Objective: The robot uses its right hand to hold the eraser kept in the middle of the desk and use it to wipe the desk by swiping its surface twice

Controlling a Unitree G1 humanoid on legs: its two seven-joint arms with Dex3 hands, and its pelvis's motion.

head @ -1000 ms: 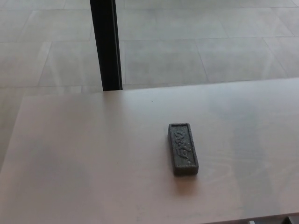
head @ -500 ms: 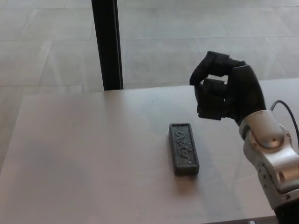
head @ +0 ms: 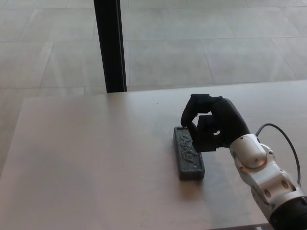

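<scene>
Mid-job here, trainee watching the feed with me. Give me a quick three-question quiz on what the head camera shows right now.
1. True or false: the right hand has lifted the eraser off the desk.
2. Which end of the eraser is the hand at? A) far end B) near end C) neither
3. Fill in: the tall thing standing on the floor behind the desk is a black ____.

Key: 1 false, the eraser lies flat on the desk. 2 A. 3 post.
</scene>
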